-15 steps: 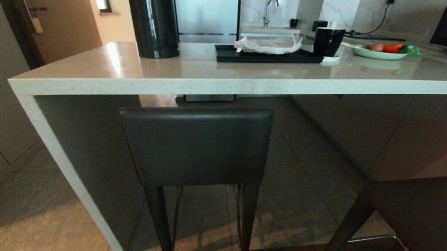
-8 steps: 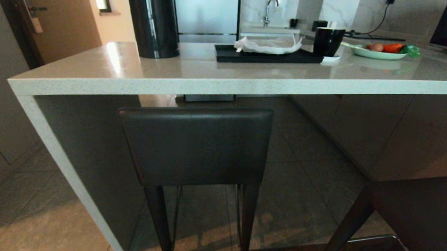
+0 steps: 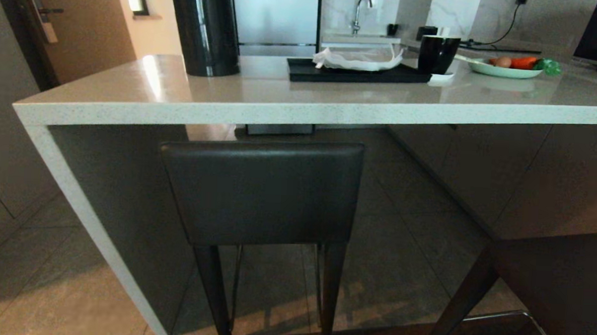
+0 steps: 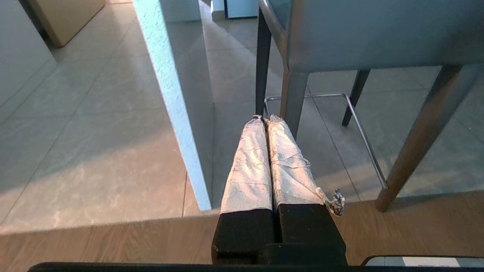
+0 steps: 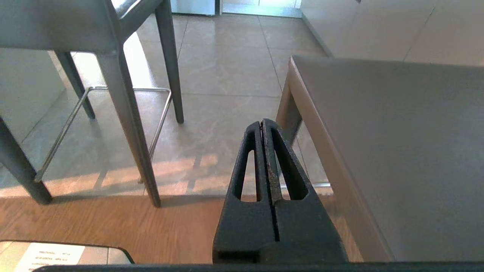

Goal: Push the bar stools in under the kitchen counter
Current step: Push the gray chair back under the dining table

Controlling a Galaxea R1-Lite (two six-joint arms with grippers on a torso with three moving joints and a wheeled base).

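Note:
The kitchen counter [image 3: 301, 114] spans the head view, with its slab end leg [image 4: 166, 87] on the left. One bar stool [image 3: 259, 191] stands in front of it, backrest toward me and just below the worktop edge. A second bar stool [image 3: 560, 289] shows at the lower right, standing farther out from the counter. Neither arm appears in the head view. My left gripper [image 4: 264, 118], with tape-wrapped fingers, is shut and empty, low and short of the first stool's [image 4: 370, 34] legs. My right gripper [image 5: 262, 122] is shut and empty beside the second stool's seat.
On the worktop stand a tall black cylinder [image 3: 204, 27], a black tray [image 3: 358, 74] with a white cloth, a black cup [image 3: 438, 54] and a plate of vegetables [image 3: 509, 70]. Cabinet fronts [image 3: 530, 172] close the space under the counter at the right. A door [image 3: 73, 21] is at far left.
The whole head picture has shifted very slightly. The stools and the items on the counter have not moved.

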